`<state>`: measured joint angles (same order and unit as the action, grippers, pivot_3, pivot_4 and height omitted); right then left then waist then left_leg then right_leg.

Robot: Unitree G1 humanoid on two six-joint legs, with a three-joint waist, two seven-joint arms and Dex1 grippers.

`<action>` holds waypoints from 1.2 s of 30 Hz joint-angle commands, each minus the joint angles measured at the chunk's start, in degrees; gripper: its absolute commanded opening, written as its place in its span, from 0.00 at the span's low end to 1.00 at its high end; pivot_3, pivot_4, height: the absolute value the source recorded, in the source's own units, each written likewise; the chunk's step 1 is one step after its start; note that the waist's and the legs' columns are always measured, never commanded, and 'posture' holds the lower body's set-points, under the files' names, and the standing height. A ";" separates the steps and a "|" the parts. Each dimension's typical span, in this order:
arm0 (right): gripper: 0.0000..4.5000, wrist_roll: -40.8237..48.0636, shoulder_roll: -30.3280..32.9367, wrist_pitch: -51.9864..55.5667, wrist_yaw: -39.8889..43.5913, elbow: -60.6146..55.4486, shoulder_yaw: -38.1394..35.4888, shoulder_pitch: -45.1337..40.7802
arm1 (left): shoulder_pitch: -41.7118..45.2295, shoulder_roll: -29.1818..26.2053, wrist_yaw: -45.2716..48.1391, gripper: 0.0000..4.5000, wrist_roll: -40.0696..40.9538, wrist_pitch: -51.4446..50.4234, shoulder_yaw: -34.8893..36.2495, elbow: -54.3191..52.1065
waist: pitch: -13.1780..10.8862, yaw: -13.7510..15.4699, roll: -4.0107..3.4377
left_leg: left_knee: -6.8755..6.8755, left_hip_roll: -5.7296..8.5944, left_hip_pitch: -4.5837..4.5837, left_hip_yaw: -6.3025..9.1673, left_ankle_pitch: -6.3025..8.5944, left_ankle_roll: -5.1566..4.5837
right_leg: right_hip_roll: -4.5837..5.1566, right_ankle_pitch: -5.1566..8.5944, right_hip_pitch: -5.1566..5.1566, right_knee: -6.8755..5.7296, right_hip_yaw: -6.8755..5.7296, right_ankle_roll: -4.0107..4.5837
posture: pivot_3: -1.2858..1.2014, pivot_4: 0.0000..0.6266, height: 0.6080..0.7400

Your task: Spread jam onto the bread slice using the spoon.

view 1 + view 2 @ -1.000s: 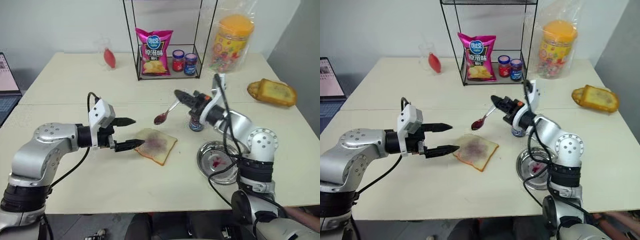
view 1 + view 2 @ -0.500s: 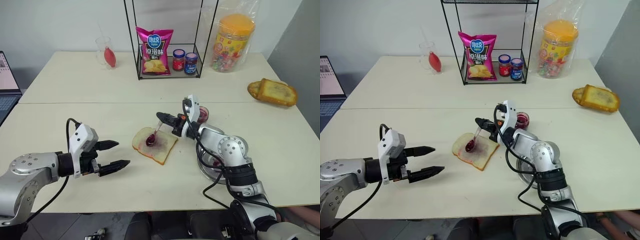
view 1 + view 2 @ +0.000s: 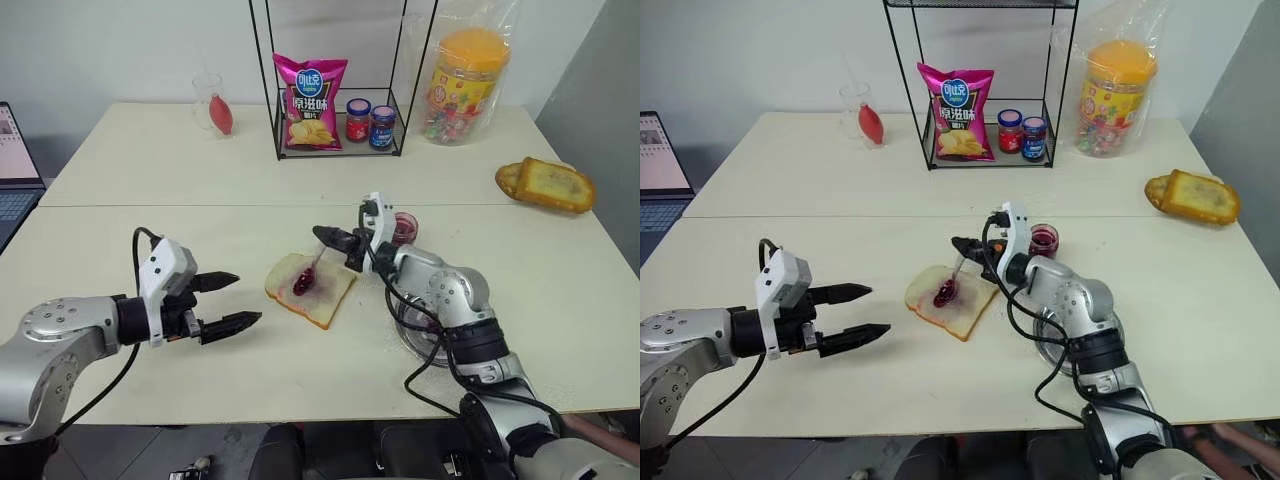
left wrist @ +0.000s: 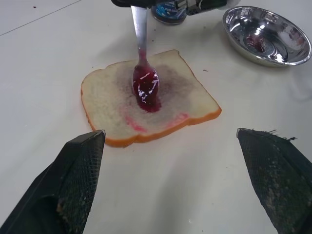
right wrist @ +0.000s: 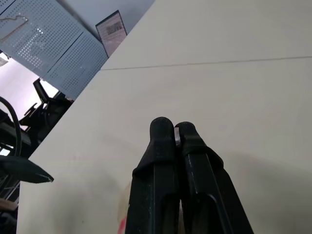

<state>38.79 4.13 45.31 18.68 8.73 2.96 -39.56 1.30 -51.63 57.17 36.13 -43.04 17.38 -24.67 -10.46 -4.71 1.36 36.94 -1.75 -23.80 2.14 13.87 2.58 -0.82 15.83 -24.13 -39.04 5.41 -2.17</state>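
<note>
1. One pale cream table [image 3: 130, 170] with a seam across it stands against a white wall; a laptop [image 3: 12, 150] sits at its left edge.
2. One bread slice [image 4: 146, 97], white with a tan crust, lies at mid-table with a purple-red smear of jam [image 4: 146, 90] at its centre.
3. One spoon [image 3: 312, 272], bowl red and resting on the slice, is pinched in the clenched right gripper [image 3: 335, 240].
4. One left gripper [image 3: 230, 303] hangs spread wide, near the slice, grasping nothing.
5. Two small lidded jars [image 3: 368, 122] and one chip bag [image 3: 308, 100] sit in the wire rack [image 3: 270, 75]; one steel dish [image 4: 268, 34] lies beside the bread.

A cream table [image 3: 150, 160] stands against a white wall [image 3: 120, 40], with a black wire rack [image 3: 335, 75] on it.
</note>
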 commanded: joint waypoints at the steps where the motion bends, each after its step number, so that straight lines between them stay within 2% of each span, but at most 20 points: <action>1: 0.01 -1.07 0.56 -0.78 0.21 -1.26 -2.59 -1.93 | 1.89 -1.23 0.70 1.00 0.15 1.22 -0.36 0.54 | 0.00 0.00 0.00 | 0.01 0.00 0.00 0.00 0.00 0.00 | 0.00 0.00 0.00 0.00 0.00 0.00 | 0.52 0.24 1.00; 6: 0.01 -0.67 0.32 0.81 -0.14 -2.30 -4.54 -2.79 | 3.11 -1.60 1.28 1.00 -0.21 1.85 -1.27 1.71 | 0.00 -0.05 0.00 | -0.02 -0.01 0.00 0.00 0.00 0.00 | -0.01 0.00 -0.02 0.00 0.00 0.01 | 0.52 0.24 1.00; 11: 0.01 11.42 -5.56 10.23 -6.06 -2.35 -14.29 -3.91 | 3.50 -1.78 1.51 1.00 -0.26 2.39 -1.71 2.13 | 0.00 -0.04 0.00 | -0.03 -0.02 -0.01 0.01 0.00 0.00 | 0.00 -0.01 -0.02 -0.01 -0.01 0.01 | 0.52 0.24 1.00; 13: 0.01 11.83 -5.87 12.34 -6.21 -2.17 -14.33 -3.66 | 3.54 -1.75 1.47 1.00 -0.31 2.50 -1.84 2.18 | 0.00 -0.06 0.00 | -0.03 -0.03 -0.01 0.04 0.00 0.00 | 0.00 -0.01 -0.02 -0.03 -0.04 0.02 | 0.52 0.24 1.00; 25: 0.01 3.62 -8.84 6.20 -4.79 9.01 -11.62 -3.77 | 3.63 -2.22 1.90 1.00 -0.89 3.15 -2.63 2.30 | 0.00 -0.23 0.00 | -0.03 -0.01 -0.01 0.02 0.00 0.00 | -0.01 -0.01 -0.01 -0.03 -0.03 0.02 | 0.52 0.24 1.00; 36: 0.01 4.20 -2.47 12.95 -3.59 0.86 -12.11 0.52 | 5.45 -2.58 3.08 1.00 -2.23 5.19 -4.91 4.51 | 0.00 -0.02 0.00 | -0.01 0.02 -0.01 0.04 0.00 0.00 | 0.00 -0.01 0.02 -0.03 -0.05 0.02 | 0.52 0.24 1.00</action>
<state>42.04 -0.21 55.85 15.08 13.18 -7.89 -40.19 5.89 -53.53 59.65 34.26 -39.23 12.56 -20.00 -10.46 -4.74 1.36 36.93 -1.71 -23.81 2.19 13.87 2.58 -0.80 15.82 -24.11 -39.07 5.36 -2.15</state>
